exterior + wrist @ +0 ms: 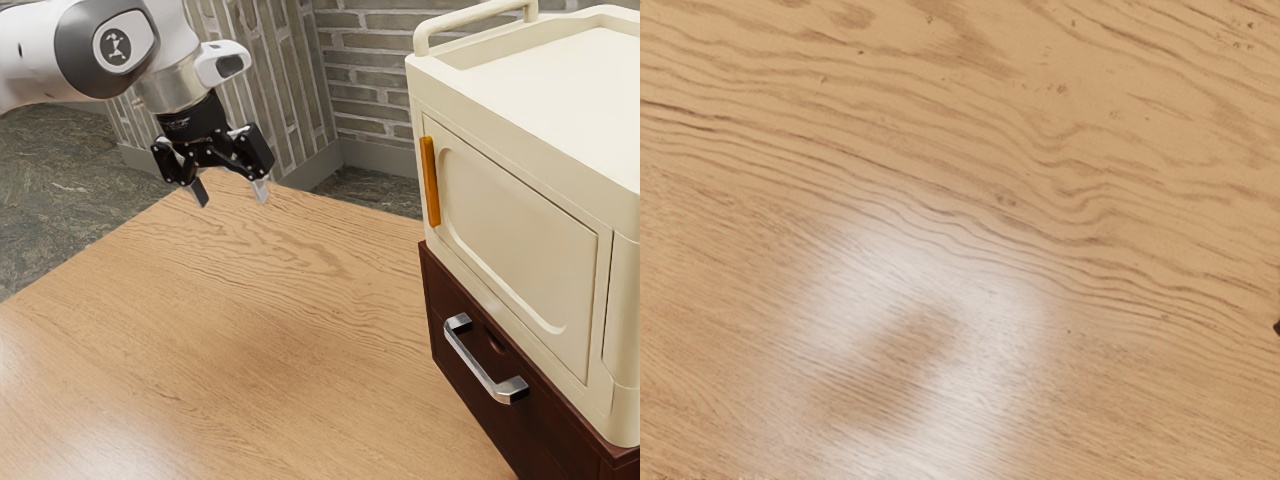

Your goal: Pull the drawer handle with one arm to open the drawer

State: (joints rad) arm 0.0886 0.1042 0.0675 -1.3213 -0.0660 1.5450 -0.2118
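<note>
The gripper [232, 194] hangs above the wooden bench [230, 330] with its fingers spread, well apart from the silver drawer handle [484, 366], which sits on the front of the dark brown drawer [470, 395], beneath the cream cabinet [520, 245]

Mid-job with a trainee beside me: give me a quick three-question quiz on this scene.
1. Is the gripper open or shut?
2. True or false: the silver handle is on the dark drawer, below the cream cabinet.
3. What colour is the upright strip on the cabinet?
a) blue
b) orange
c) green

Key: 1 open; 2 true; 3 b.
</note>
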